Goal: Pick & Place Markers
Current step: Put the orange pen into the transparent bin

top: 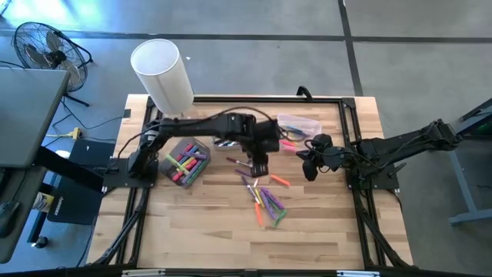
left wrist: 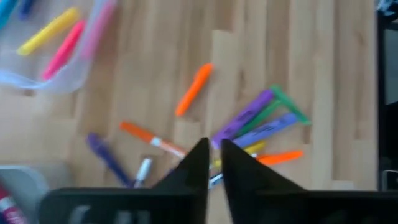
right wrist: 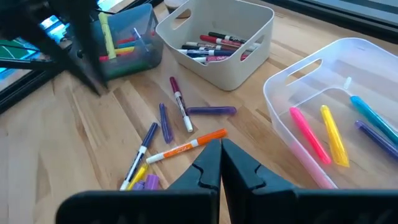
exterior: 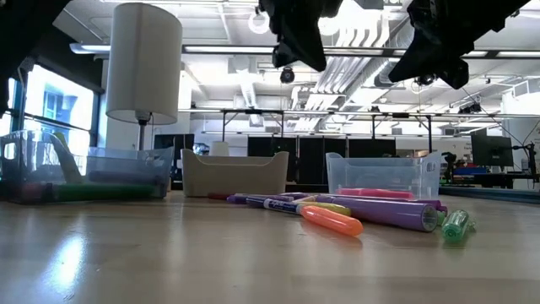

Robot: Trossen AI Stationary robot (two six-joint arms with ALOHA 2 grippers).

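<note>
Loose markers (top: 265, 198) lie flat on the wooden table in a scattered pile: purple, green, orange and yellow ones. The left wrist view shows an orange highlighter (left wrist: 194, 89), an orange-and-white marker (left wrist: 152, 138) and purple markers (left wrist: 247, 118). My left gripper (top: 260, 165) hangs above the pile's far end with its fingers shut and nothing between them (left wrist: 214, 160). My right gripper (top: 310, 168) hovers to the pile's right, beside the clear bin, also shut and empty (right wrist: 221, 155). In the low view both grippers (exterior: 295, 38) (exterior: 434, 46) are well above the table.
A grey bin (top: 185, 161) of yellow, pink and green markers stands at the left. A white bin (right wrist: 217, 40) with red and black markers sits under the left arm. A clear bin (right wrist: 336, 118) at the right holds pink, yellow and blue markers. A white cylinder (top: 163, 73) stands at the far-left corner.
</note>
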